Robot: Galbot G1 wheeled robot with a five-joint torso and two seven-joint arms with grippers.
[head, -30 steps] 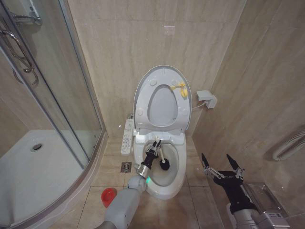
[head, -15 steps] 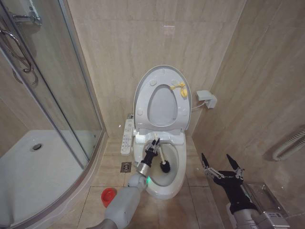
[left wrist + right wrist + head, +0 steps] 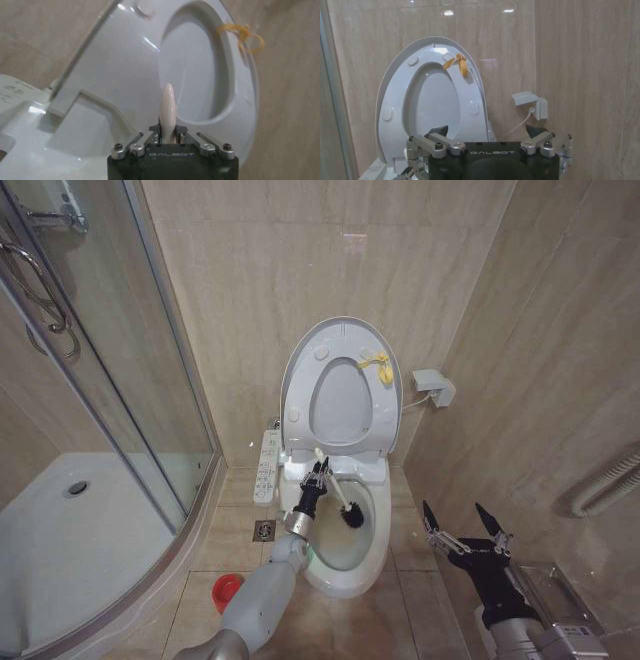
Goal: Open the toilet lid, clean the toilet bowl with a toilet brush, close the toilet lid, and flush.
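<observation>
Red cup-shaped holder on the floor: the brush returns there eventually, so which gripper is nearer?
Left. The left gripper is over the bowl beside the red cup-shaped holder; the right gripper is across the toilet.

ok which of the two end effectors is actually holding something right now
The left end effector, over the white ceramic toilet bowl, is shut on the thin white-handled toilet brush. The right end effector hangs open and empty beside the toilet.

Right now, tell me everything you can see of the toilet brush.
The toilet brush has a thin white stick handle, plastic by its look, and a dark round bristle head. The left gripper is shut on the handle near its top. The brush slants down into the toilet bowl, head low against the bowl's far inner side.
</observation>
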